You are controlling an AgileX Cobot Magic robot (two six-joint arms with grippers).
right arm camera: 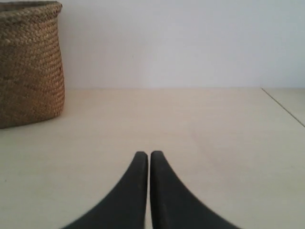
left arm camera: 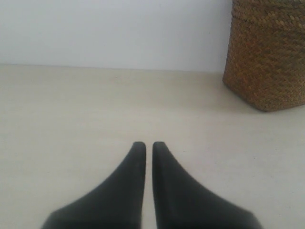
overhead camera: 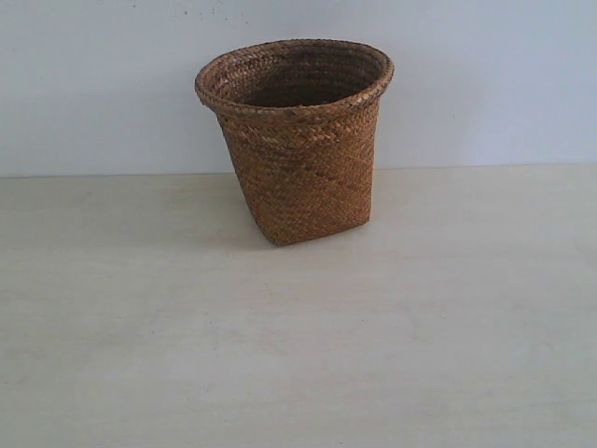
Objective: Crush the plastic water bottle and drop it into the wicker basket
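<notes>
brown wicker basket [overhead camera: 300, 149], upright, open-topped

On my screens the wicker basket [overhead camera: 303, 168] reads as rough brown woven fibre, coarse plaits and a braided rim, matt all over. The worktop [overhead camera: 280, 364] is pale, faintly wood-grained, smooth and dull. The left claw [left arm camera: 148, 145] and right claw [right arm camera: 149, 155] look like smooth matt black plastic. The wall [overhead camera: 93, 84] is flat matt white.

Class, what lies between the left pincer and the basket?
Nothing: only bare table between left pincer and basket, seen in the left wrist view.
</notes>
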